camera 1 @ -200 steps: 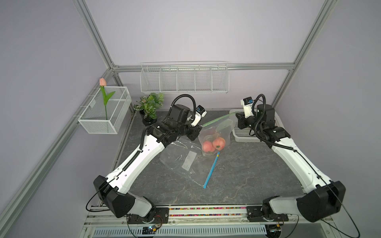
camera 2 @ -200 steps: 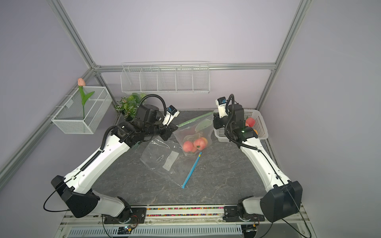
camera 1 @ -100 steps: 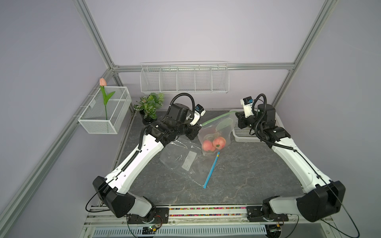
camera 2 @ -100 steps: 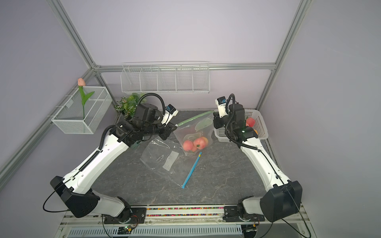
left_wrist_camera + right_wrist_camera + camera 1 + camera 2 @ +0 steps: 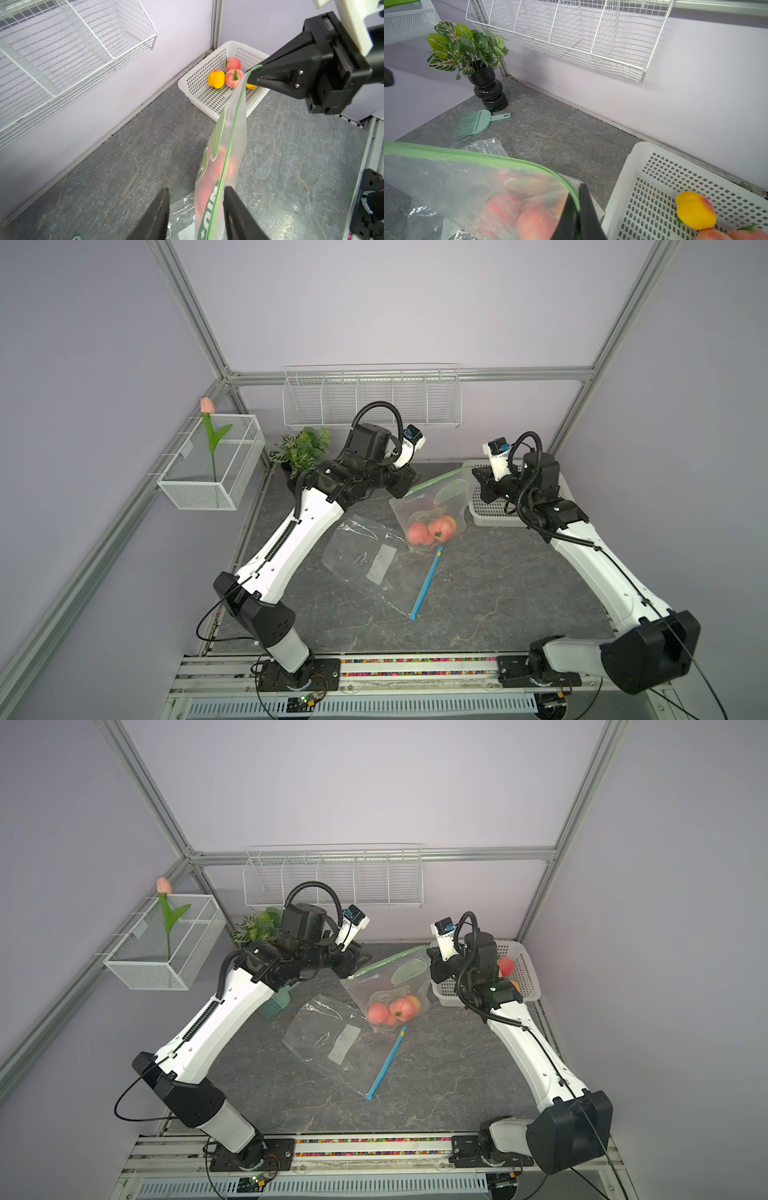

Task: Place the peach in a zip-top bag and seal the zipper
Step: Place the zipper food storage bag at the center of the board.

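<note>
The zip-top bag hangs tilted over the table, its green zipper on top. Two pink peaches lie in its bottom. My right gripper is shut on the zipper's corner nearest the basket and holds the bag up. Its tip also shows in the left wrist view. At the other end, my left gripper stands open. The zipper passes between its jaws, close to one finger.
A white basket at the back right holds more peaches and yellow fruit. A second clear bag with a blue zipper lies flat mid-table. A green brush, a potted plant and a wall rack sit behind.
My left gripper has opened off the bag's zipper end and drawn back slightly. The bag still hangs from my right gripper, which has not moved.
</note>
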